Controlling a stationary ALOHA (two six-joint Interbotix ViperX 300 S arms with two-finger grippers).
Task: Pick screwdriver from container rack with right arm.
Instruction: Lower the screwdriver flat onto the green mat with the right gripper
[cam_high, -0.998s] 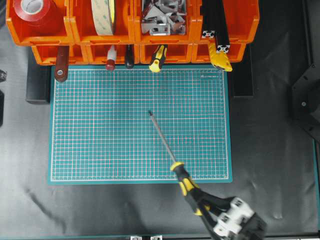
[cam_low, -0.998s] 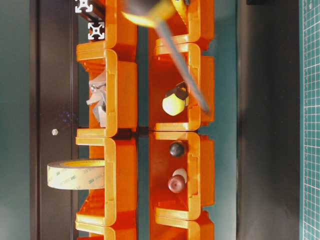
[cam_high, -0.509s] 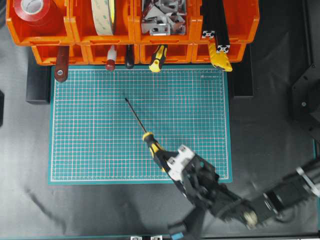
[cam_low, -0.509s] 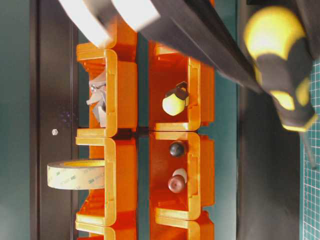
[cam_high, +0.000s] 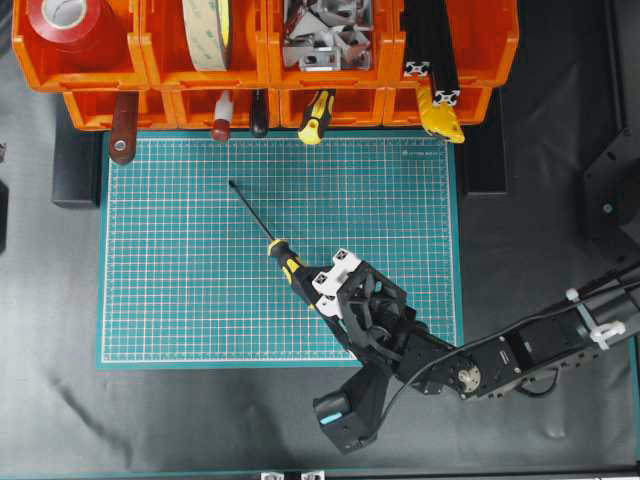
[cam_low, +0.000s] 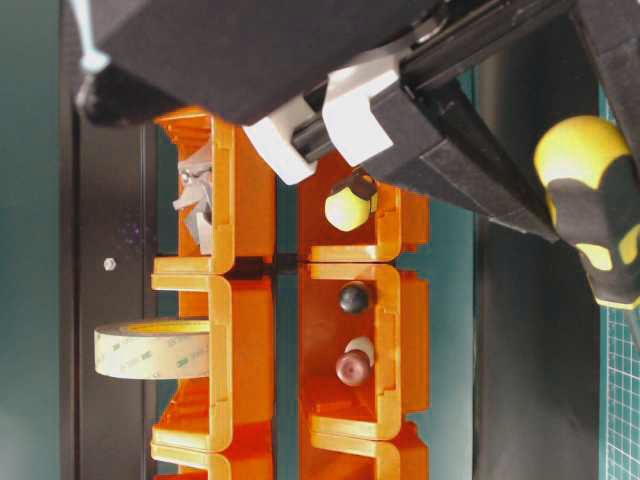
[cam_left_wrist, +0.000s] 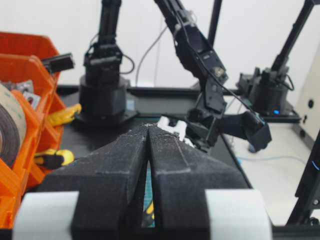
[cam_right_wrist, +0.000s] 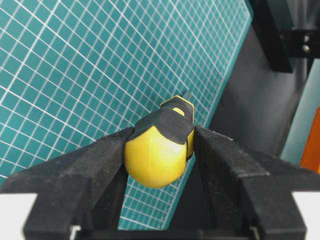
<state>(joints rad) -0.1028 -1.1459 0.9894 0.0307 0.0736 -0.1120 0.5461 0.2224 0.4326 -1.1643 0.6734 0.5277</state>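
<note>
My right gripper (cam_right_wrist: 157, 150) is clamped on the screwdriver (cam_high: 262, 225), both fingers (cam_right_wrist: 95, 165) pressed flat against the chunky yellow-and-black handle near its butt end. The tool is out of the container rack (cam_high: 260, 60) and held over the green cutting mat (cam_high: 180, 300), shaft pointing up-left toward the bins. I judge it rigid and moderately light, with most of its weight in the handle. The rubbery black grip zones should resist slipping; the thin shaft would be a poor purchase, so the handle is the correct hold. My left gripper (cam_left_wrist: 149, 131) has its fingers pressed together, carrying nothing.
</note>
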